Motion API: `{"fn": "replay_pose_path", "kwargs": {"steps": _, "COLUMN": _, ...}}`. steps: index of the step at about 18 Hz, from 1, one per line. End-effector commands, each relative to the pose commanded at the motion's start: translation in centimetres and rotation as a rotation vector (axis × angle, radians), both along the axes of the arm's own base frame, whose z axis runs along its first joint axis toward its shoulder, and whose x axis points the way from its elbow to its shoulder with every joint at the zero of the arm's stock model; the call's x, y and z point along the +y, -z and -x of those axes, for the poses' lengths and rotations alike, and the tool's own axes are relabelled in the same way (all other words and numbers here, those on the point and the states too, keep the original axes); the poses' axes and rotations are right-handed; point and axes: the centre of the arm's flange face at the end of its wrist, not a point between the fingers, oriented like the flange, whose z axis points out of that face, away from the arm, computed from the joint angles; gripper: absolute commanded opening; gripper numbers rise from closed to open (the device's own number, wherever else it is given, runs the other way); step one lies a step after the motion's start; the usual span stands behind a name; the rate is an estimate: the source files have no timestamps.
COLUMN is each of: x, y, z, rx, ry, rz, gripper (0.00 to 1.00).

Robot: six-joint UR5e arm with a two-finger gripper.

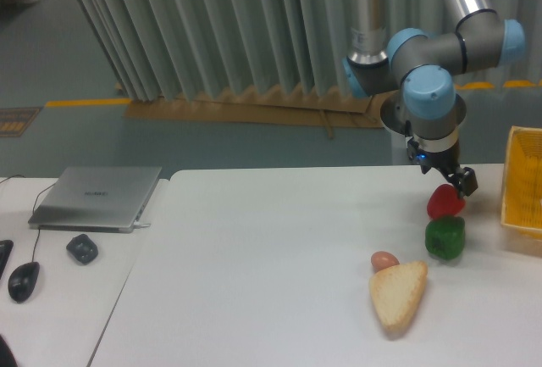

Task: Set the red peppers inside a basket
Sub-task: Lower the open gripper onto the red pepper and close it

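The red pepper (444, 202) rests on the white table at the right, just behind the green pepper (445, 237). My gripper (457, 180) hangs pointing down, right over the red pepper's top right edge. Its dark fingers (467, 182) look spread, and nothing is held between them. The yellow basket (524, 182) stands at the table's right edge, cut off by the frame, a short way right of the peppers.
A small pinkish-brown egg-like object (384, 259) and a wedge of bread (399, 294) lie in front of the peppers. A closed laptop (97, 197) and two mice (82, 248) sit on the left desk.
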Motion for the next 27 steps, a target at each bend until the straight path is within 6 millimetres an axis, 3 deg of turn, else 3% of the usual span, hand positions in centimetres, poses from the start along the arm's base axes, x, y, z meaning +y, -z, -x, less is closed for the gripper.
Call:
{"fn": "replay_pose_path", "kwargs": {"steps": 3, "x": -0.2, "y": 0.5, "z": 0.0, "rx": -0.001, "ry": -0.04, "rz": 0.004, "gripper": 1.0}}
{"fn": "replay_pose_path", "kwargs": {"steps": 6, "x": 1.4, "y": 2.0, "z": -1.1, "rx": -0.022, "ry": -0.015, "rz": 0.025, "gripper": 1.0}}
{"fn": "replay_pose_path", "kwargs": {"steps": 12, "x": 2.3, "y": 3.0, "z": -1.8, "rx": -0.036, "ry": 0.013, "rz": 0.04, "gripper": 1.0}}
{"fn": "replay_pose_path", "kwargs": {"steps": 22, "x": 2.8, "y": 4.0, "z": -1.2, "rx": -0.044, "ry": 0.02, "rz": 0.045, "gripper": 1.0}}
{"fn": "replay_pose_path", "kwargs": {"steps": 27, "x": 2.7, "y": 5.3, "z": -0.4, "rx": -0.003, "ry": 0.05, "rz": 0.131, "gripper": 1.0}}
